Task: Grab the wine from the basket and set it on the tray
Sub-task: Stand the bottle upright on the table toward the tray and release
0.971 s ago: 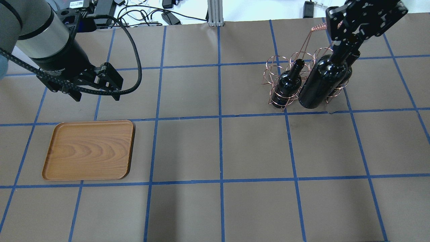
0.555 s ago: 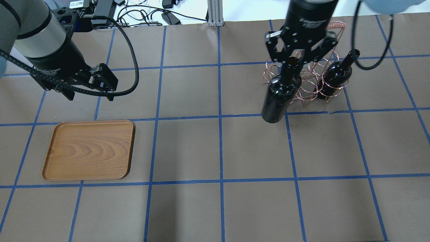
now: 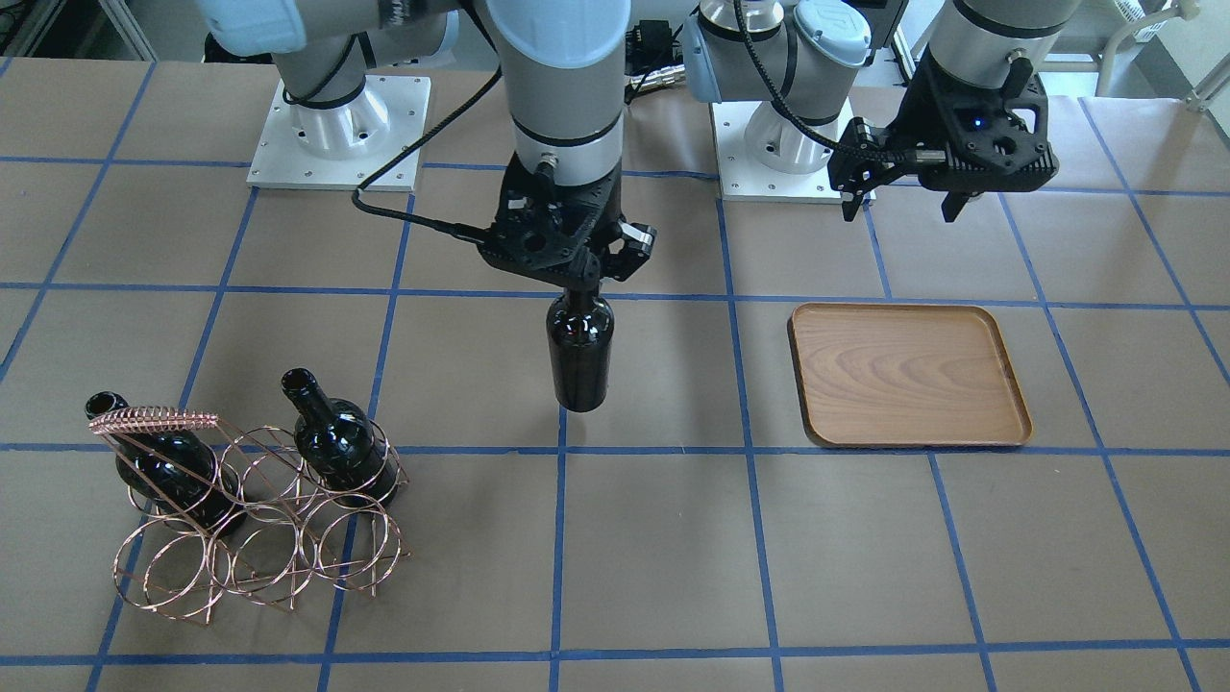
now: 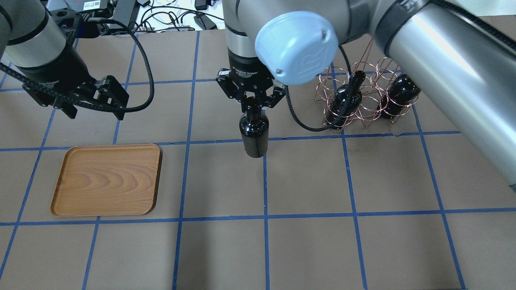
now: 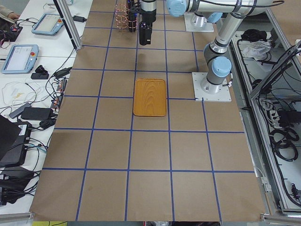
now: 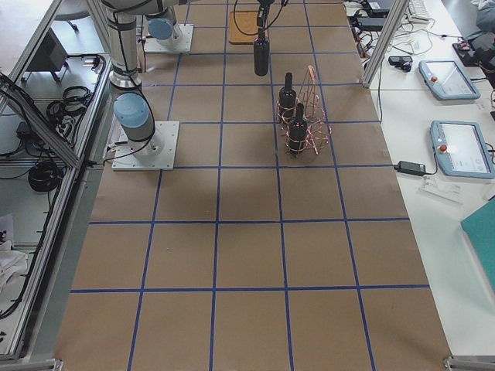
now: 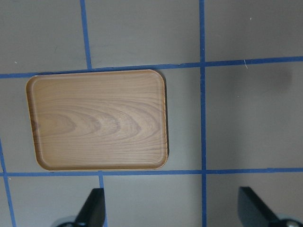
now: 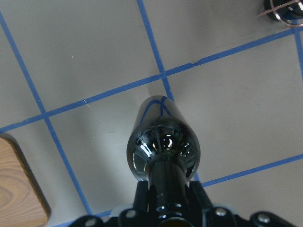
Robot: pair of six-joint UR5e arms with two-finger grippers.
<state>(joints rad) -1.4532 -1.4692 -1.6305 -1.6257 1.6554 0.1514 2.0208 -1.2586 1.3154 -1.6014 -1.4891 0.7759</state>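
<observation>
My right gripper (image 4: pixel 252 102) is shut on the neck of a near-black wine bottle (image 4: pixel 254 135) and holds it upright above the middle of the table. It shows the same in the front view (image 3: pixel 579 356) and the right wrist view (image 8: pixel 163 142). The copper wire basket (image 4: pixel 367 106) stands at the far right with two more bottles (image 4: pixel 342 104) (image 4: pixel 399 96) in its outer hoops. The brown wooden tray (image 4: pixel 107 179) lies bare at the left. My left gripper (image 4: pixel 96 114) is open and empty, hovering just beyond the tray's far edge; the tray takes up the left part of its wrist view (image 7: pixel 97 120).
The table is brown paper with a blue tape grid. Cables and boxes lie past the far edge (image 4: pixel 169 16). My right arm's large elbow (image 4: pixel 298 48) reaches across above the basket. An operator desk with tablets (image 6: pixel 452 147) lies along one side of the table.
My right gripper has carried the bottle leftward, away from the basket to the table's middle. My left gripper has shifted slightly left, still open.
</observation>
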